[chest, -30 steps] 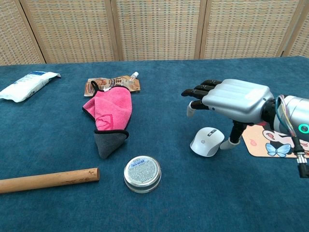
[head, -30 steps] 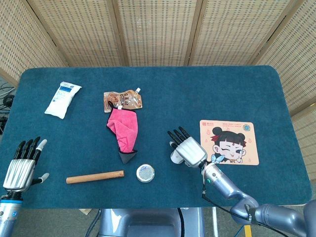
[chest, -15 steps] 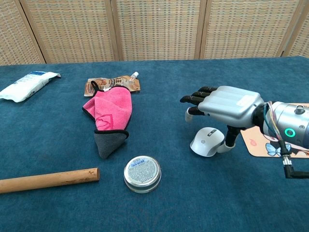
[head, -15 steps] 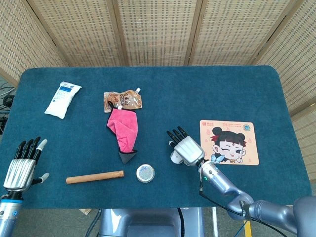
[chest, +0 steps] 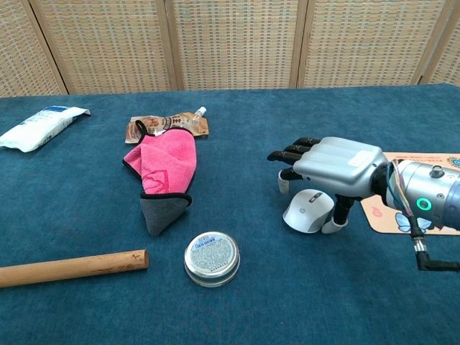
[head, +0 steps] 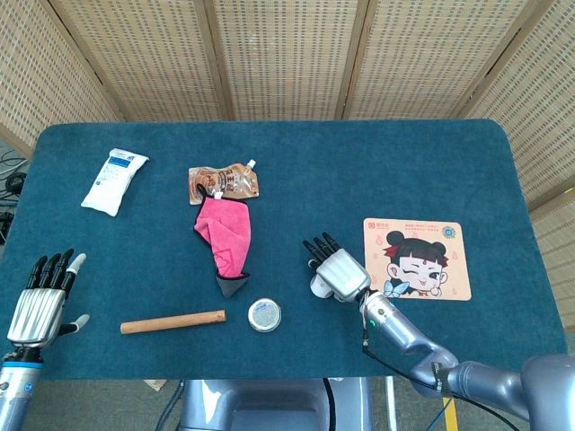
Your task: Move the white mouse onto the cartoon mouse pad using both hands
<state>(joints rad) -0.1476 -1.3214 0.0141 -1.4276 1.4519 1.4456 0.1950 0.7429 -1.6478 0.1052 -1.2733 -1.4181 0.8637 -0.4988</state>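
Lying under the right hand's (chest: 338, 164) fingers (chest: 291, 154), seemingly ungripped: white mouse (chest: 307, 210).

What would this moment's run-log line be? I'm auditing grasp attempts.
phase: pre-grasp | right hand: open, over white mouse | left hand: open, idle | cartoon mouse pad: bare

A counter (head: 359, 162) covered in dark teal cloth carries several loose things. Far left lies a white packet (head: 114, 180) with blue print. Toward the middle sits a brown spouted pouch (head: 224, 182), flat on its side, and a pink cloth (head: 225, 233) with a dark grey corner overlaps its near edge and runs toward the near side. Just right of the cloth's grey tip is a round silver tin (head: 264, 315), lid up. A wooden stick (head: 172, 321) lies lengthwise left of the tin, apart from it. Woven screens (head: 287, 54) stand behind the counter.
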